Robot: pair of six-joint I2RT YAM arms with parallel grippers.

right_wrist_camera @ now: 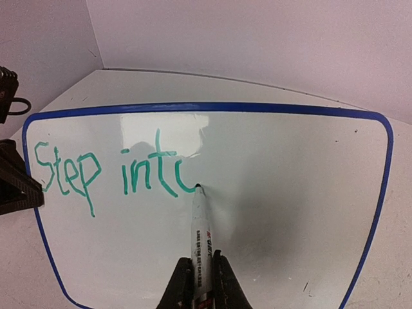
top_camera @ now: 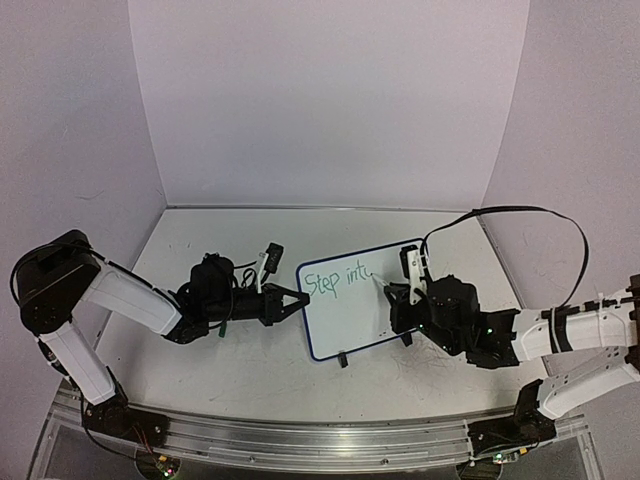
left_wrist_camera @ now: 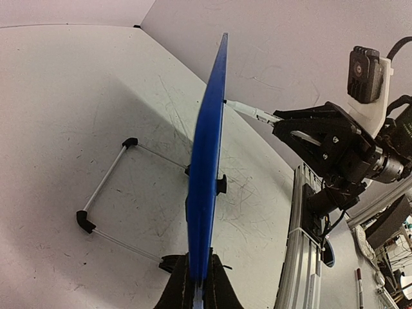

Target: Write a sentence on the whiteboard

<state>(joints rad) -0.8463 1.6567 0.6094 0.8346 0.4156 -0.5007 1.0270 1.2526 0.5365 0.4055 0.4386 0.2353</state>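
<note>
whiteboard (top_camera: 350,320): propped on the bench (top_camera: 200,240) between both arms.
left tool (top_camera: 296,303): pinching the whiteboard's left edge.
right tool (top_camera: 393,292): clamped on a marker (right_wrist_camera: 201,238), tip touching the board.
sentence (right_wrist_camera: 109,170): green "Step int", last letter unfinished.

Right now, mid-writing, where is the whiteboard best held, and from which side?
By its thin left edge, approached from the left, one finger on each face. The whiteboard stands tilted on its feet, so that blue rim is exposed, and a grip there leaves the writing face free for the marker. The left pincer is clamped there.
</note>
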